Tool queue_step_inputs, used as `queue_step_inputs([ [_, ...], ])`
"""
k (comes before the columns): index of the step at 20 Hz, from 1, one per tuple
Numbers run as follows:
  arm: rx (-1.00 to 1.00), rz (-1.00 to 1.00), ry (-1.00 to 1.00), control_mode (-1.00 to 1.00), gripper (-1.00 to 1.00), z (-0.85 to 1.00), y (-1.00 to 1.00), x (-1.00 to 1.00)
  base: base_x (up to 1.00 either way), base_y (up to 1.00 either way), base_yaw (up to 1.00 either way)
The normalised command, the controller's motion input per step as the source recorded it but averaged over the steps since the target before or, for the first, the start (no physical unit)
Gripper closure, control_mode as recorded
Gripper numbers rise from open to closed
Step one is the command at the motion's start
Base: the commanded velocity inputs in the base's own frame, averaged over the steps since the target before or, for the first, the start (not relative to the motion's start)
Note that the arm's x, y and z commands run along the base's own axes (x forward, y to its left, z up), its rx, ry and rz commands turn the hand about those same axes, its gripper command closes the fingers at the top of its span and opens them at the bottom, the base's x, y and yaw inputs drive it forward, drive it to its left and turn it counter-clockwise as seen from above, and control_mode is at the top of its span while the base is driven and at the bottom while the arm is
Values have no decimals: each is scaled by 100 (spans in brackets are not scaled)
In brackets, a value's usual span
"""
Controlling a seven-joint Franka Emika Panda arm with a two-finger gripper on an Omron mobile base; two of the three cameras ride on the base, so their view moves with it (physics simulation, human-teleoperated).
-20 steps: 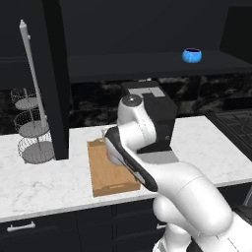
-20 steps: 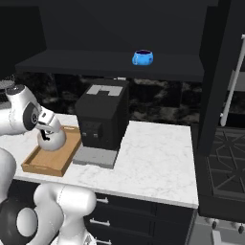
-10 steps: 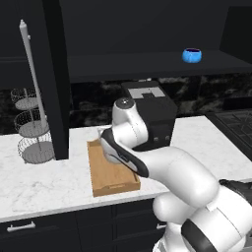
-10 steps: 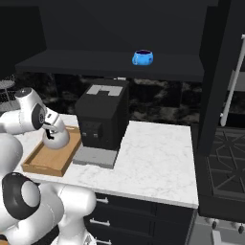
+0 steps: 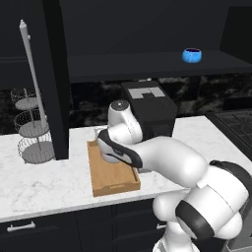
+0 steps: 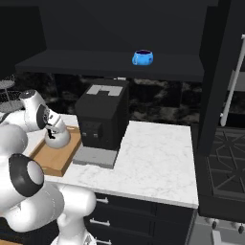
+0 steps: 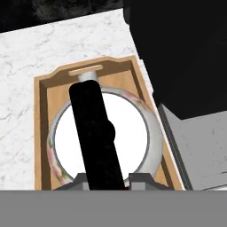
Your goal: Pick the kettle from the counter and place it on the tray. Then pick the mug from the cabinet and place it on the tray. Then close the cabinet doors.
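gripper [image 7: 106, 179] pinches the kettle's [image 7: 133, 128] black handle, kettle held just above the wooden tray [image 7: 41, 115] on the counter [image 7: 26, 57].

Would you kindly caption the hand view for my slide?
Gripper straddling the kettle handle over the tray.

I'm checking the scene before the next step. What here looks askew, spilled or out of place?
Nothing stands out. The kettle sits upright over the tray, its handle between the gripper fingertips; the mug stands upright in the open cabinet.
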Motion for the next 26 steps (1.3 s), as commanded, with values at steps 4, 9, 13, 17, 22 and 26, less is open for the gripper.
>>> queue_step_inputs([
  [4,2,-4,0,-100,100,-23,2,22,0,0,0],
  [9,1,-3,0,-100,100,-27,1,18,0,0,0],
  [13,0,-2,0,-100,100,-31,2,14,0,0,0],
  [17,0,-1,0,-100,100,-33,2,11,0,0,0],
  [22,1,-1,0,-100,100,-30,10,13,0,0,0],
  [26,2,0,0,-100,-100,-17,3,2,0,0,0],
])
